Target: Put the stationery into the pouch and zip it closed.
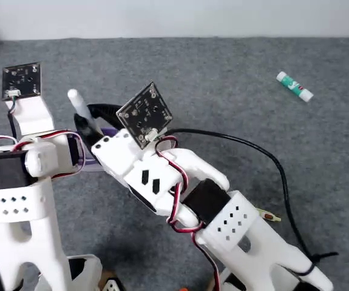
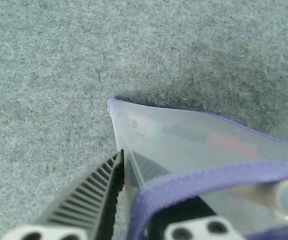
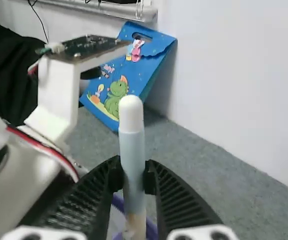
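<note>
A translucent pouch (image 2: 184,140) with a purple zip edge (image 2: 209,176) is held above the grey carpet. My left gripper (image 2: 128,200) is shut on its rim near one corner, holding the mouth up. My right gripper (image 3: 131,172) is shut on a pale blue pen with a white cap (image 3: 131,135), held upright. In the high view the pen (image 1: 77,104) sticks up from the right gripper (image 1: 89,126), just above the purple pouch edge (image 1: 89,167); the arms hide most of the pouch. A pale shape (image 2: 286,192) shows through the pouch wall. A green-and-white glue stick (image 1: 294,86) lies far right.
A small pencil-like item with a red tip (image 1: 269,216) lies beside the right arm's base. A black cable (image 1: 271,160) curves over the carpet. A blue dinosaur gift bag (image 3: 128,65) leans on the white wall behind. Open carpet lies between the arms and the glue stick.
</note>
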You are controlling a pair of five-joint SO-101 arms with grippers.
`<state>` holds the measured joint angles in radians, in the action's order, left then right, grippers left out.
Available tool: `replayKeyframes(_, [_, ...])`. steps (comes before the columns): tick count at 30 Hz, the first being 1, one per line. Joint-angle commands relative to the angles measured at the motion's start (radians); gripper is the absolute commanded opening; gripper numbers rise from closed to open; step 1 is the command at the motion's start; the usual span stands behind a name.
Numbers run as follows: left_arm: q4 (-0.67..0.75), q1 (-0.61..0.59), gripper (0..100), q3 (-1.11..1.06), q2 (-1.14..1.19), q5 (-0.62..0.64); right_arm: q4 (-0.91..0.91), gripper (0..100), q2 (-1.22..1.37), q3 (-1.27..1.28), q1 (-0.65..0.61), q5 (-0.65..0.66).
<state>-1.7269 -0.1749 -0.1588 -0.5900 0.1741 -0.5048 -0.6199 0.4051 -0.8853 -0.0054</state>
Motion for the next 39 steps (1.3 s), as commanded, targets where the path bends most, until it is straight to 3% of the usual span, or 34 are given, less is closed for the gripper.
replayKeyframes(1, [-0.002,0.002,1,0.068,0.003,0.008,-0.087,19.0,-0.085,-0.012,0.013,0.034])
replayKeyframes(4, [0.002,0.002,1,0.068,0.003,0.008,-0.147,25.8,-0.154,-0.012,0.013,0.032])
replayKeyframes(8, [0.0,0.002,1,0.068,0.003,0.008,-0.242,18.4,-0.243,-0.012,0.051,0.032])
replayKeyframes(14, [-0.002,0.0,1,0.068,-0.002,0.008,-0.461,7.7,-0.338,-0.011,0.309,-0.015])
replayKeyframes(19, [-0.002,0.0,1,0.068,-0.002,0.008,-0.625,7.3,-0.315,-0.005,0.57,-0.118])
replayKeyframes(22, [0.002,0.0,1,0.068,-0.002,0.008,-0.746,8.6,-0.248,-0.005,0.647,-0.127])
replayKeyframes(28, [0.003,0.0,1,0.068,0.002,0.008,-0.866,28.4,-0.108,-0.005,0.682,-0.08])
replayKeyframes(39, [0.003,-0.037,1,0.068,-0.003,0.008,-0.938,29.6,0.231,-0.005,0.61,0.094])
